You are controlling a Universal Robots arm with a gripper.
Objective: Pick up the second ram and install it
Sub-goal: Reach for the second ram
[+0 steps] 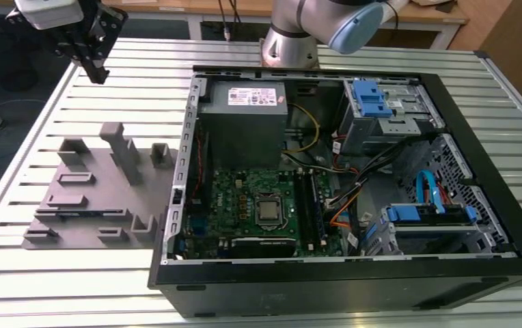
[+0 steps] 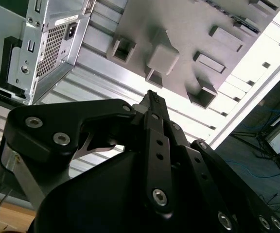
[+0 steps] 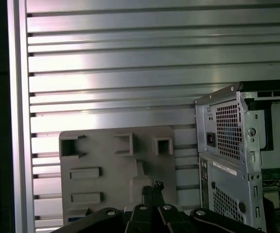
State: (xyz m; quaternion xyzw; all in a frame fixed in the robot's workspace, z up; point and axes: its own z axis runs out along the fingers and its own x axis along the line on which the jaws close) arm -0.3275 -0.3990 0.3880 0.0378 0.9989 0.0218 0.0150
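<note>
**Q:** Where is the gripper (image 1: 100, 76) located?

**A:** It is seen high above the far corner of the slatted surface (image 1: 78, 273), at the exterior view's left. It is held clear of the open computer case (image 1: 334, 290).

**Q:** What state is recorded for the jaws?

**A:** The jaws are set narrow, with the tips together. Nothing is seen held between them (the same is shown in both wrist views).

**Q:** Where is the second ram (image 1: 67, 212) found?

**A:** It is seen as a thin dark strip set on edge in the grey fixture plate (image 1: 106, 195). It sits close to the plate's near edge, towards the exterior view's left. It is well apart from the gripper and is not touched.

**Q:** How is the case arranged?

**A:** The case is laid on its side with the panel off, just beside the fixture plate on the exterior view's right. The motherboard (image 1: 242, 191) is exposed. The long black memory slots (image 1: 312, 201) are run beside the processor socket. Whether a stick is seated in them cannot be told.

**Q:** What is shown beneath the gripper?

**A:** In the first wrist view, the fixture plate is seen below the jaws, with the case's perforated rear panel (image 3: 227, 145) beside it.
</note>
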